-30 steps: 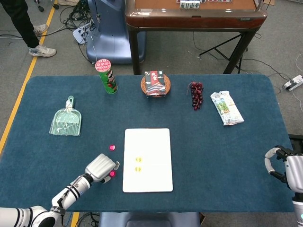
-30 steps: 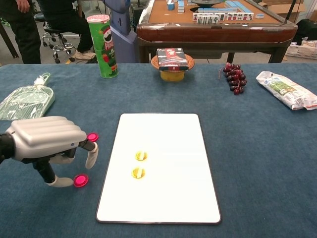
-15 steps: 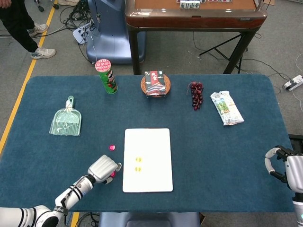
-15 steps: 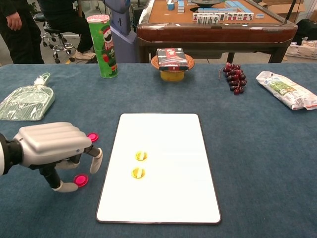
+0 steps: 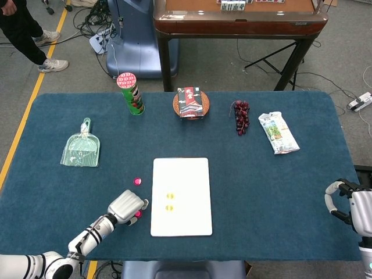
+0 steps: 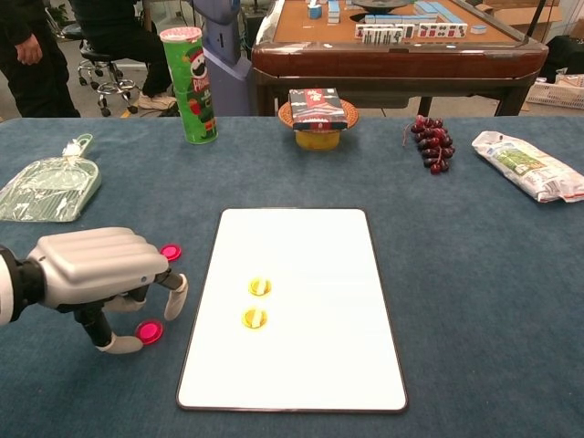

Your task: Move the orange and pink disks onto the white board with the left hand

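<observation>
Two orange disks (image 6: 257, 302) lie on the board (image 6: 319, 365). Left hand (image 6: 96, 274) hangs curled, fingers narrow, thumb tip touching one pink disk (image 6: 150, 330); another (image 6: 170, 252) sits beyond its fingers.

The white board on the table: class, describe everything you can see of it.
The white board is a flat, upright-format rectangle with rounded corners and a thin dark rim, apparently smooth and rigid. It lies flat on the blue table, near the front edge. Two orange disks rest on its left half. The two pink disks lie off it, by the left hand, which does not touch it.
</observation>
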